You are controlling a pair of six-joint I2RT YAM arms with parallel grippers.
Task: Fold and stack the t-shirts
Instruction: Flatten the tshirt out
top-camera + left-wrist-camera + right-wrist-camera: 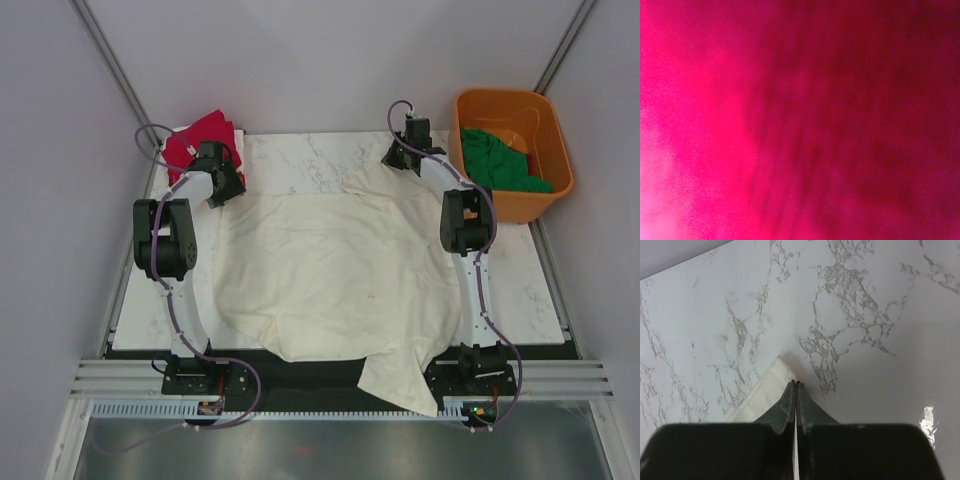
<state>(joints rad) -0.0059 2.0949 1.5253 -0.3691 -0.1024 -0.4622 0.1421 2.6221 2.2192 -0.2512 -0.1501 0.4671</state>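
A large cream-white t-shirt [330,275] lies spread over the marble table [300,160], its near hem hanging over the front edge. My right gripper [397,156] is at the shirt's far right corner, and in the right wrist view it [797,383] is shut on that cream corner [771,385]. A crimson red t-shirt [200,135] lies folded on a stack at the back left. My left gripper [215,158] is right against it. Red cloth [800,120] fills the left wrist view and hides the jaws. A dark green t-shirt [500,162] lies in the tub.
A rigid orange plastic tub [545,120] stands off the table's back right corner, beside the right arm. Grey walls close in the back and sides. A metal rail [330,385] with both arm bases runs along the near edge.
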